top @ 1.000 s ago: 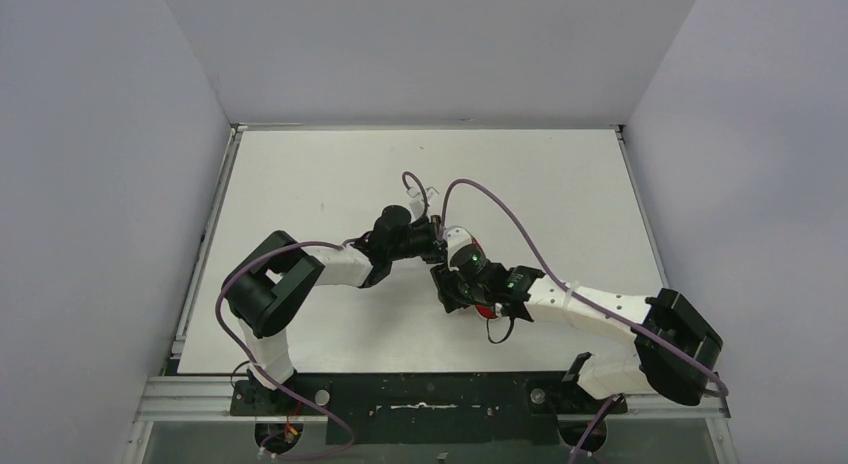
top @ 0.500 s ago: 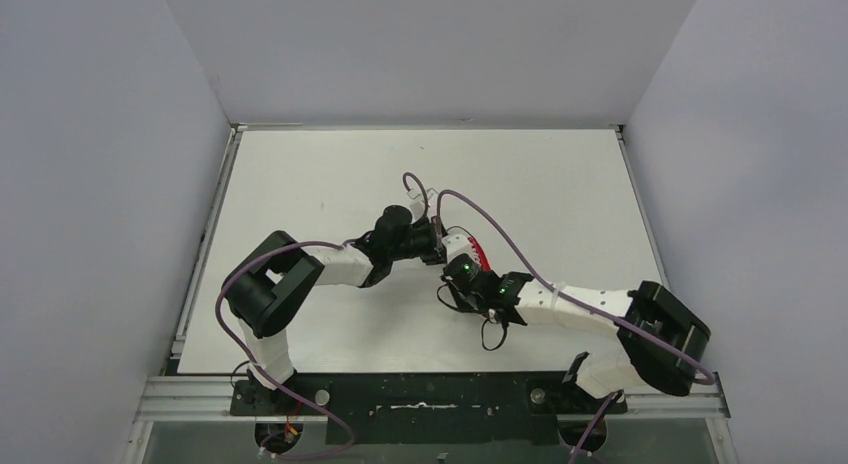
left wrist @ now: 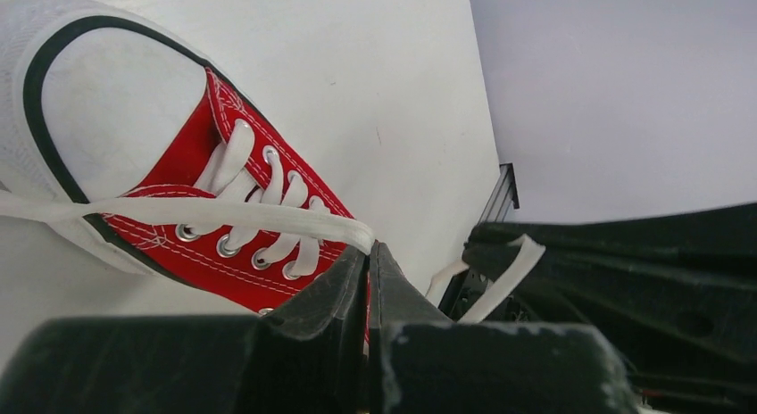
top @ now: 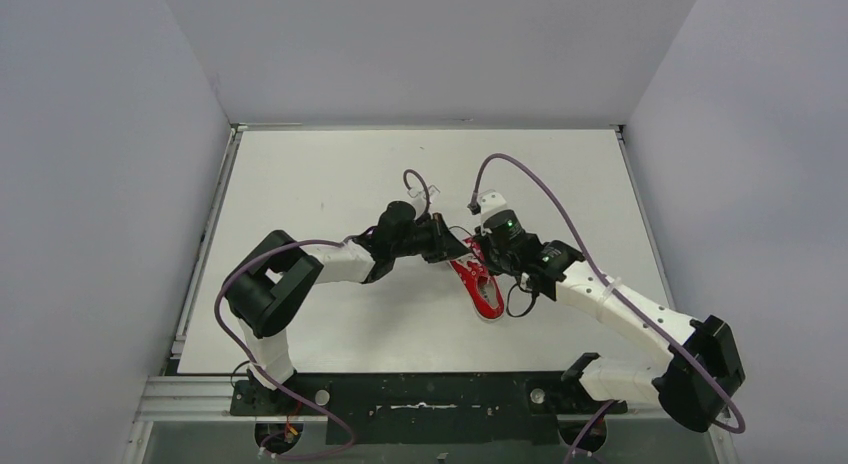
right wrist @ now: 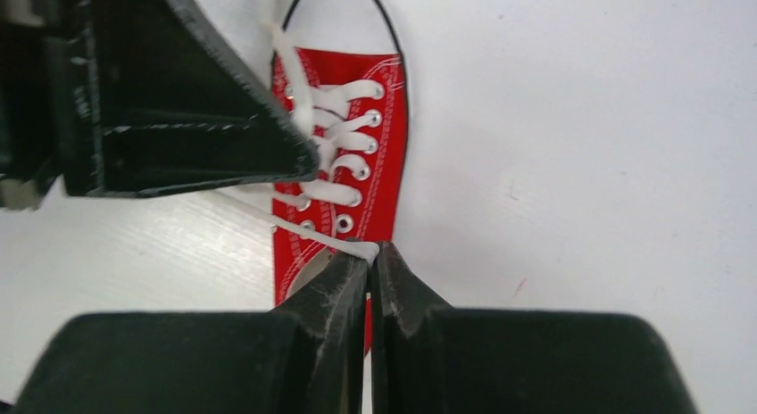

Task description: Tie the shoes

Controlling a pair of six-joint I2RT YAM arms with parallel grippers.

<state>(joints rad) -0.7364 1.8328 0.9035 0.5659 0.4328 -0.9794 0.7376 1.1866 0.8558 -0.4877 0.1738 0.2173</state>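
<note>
both arms are in over the sneaker (top: 482,287), which lies flat near the middle of the table (top: 320,174), toe towards the far edge. left gripper (left wrist: 368,252) is pinched tight on a white lace (left wrist: 223,209), and that strand runs taut across the eyelets (left wrist: 228,246) and out over the toe cap (left wrist: 98,120). right gripper (right wrist: 369,251), nose to nose with it at the ankle end, is clamped on the other lace (right wrist: 299,225), drawn straight from the top holes. so both ends are in hand, that much is done. what i don't see is any knot or bow: the rows are threaded, the top is loose. whether the strands have crossed, can't tell from here. i reckon the crossing, the pull-through, the loops and the cinch are all to come. early days.
</note>
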